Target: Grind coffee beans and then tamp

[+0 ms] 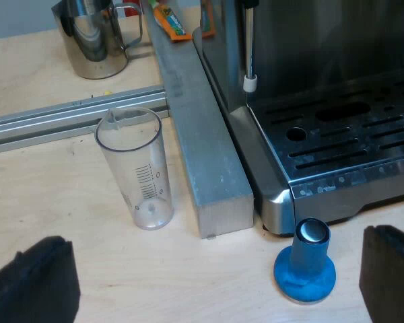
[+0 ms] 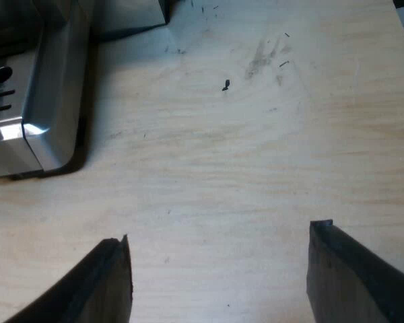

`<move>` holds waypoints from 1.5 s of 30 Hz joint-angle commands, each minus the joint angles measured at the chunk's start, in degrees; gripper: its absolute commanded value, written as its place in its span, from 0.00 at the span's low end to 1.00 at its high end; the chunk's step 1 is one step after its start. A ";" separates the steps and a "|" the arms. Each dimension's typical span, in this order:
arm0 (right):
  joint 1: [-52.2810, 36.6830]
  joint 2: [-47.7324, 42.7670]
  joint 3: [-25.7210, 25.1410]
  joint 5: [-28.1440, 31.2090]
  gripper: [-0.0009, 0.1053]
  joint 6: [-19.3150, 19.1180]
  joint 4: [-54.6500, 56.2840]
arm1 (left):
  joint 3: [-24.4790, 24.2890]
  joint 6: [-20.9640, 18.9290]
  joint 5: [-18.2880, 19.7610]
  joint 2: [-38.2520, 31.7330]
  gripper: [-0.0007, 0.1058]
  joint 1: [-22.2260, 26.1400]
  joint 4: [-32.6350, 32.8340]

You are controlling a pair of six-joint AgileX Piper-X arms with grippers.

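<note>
Hovering over the light wooden table (image 1: 67,202), the left gripper (image 1: 215,269) had its jaws spread wide, with only bare wood and the blue tamper (image 1: 305,264) between them. Beyond it, a shiny metal jug (image 1: 94,40) stood on the far side of a flat aluminium rail (image 1: 54,121) that ran across the table. On the near side of that rail the measuring glass (image 1: 136,168) stood upright, clear, its printed scale showing, just beside a thick square aluminium bar (image 1: 202,134). An orange packet (image 1: 170,20) lay near the far end of the bar. The bar ran close along the side of the espresso machine (image 1: 310,40), whose slotted drip tray (image 1: 350,141) showed beneath a thin steam wand (image 1: 249,47) with a white tip. The tamper stood on the table with its wide blue foot down and its silvery end up, just in front of the drip tray's near corner. It was untouched and sat nearer one jaw than the other. The right gripper (image 2: 222,232) hung over a plain stretch of the table, its jaws likewise wide apart and holding nothing. A rounded steel corner of the espresso machine showed beyond one jaw, apart from it, and a small dark speck (image 2: 225,85) lay on the wood farther out.
</note>
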 commanded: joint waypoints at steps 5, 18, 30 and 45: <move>-0.18 -2.53 -0.23 0.01 0.55 0.21 -0.57 | -0.06 -0.50 -0.10 -7.91 0.80 -0.31 -1.11; -0.18 -2.06 -1.18 3.57 0.55 0.43 -0.23 | -0.89 -1.97 2.31 -7.08 0.80 -0.31 -0.59; 5.09 8.78 -11.73 3.09 0.55 1.40 2.50 | -10.31 -3.44 5.75 1.13 0.80 -4.72 -0.46; 25.24 20.86 -17.42 -8.13 0.55 -8.95 4.15 | -3.70 -2.39 18.58 8.95 0.80 -28.40 -19.26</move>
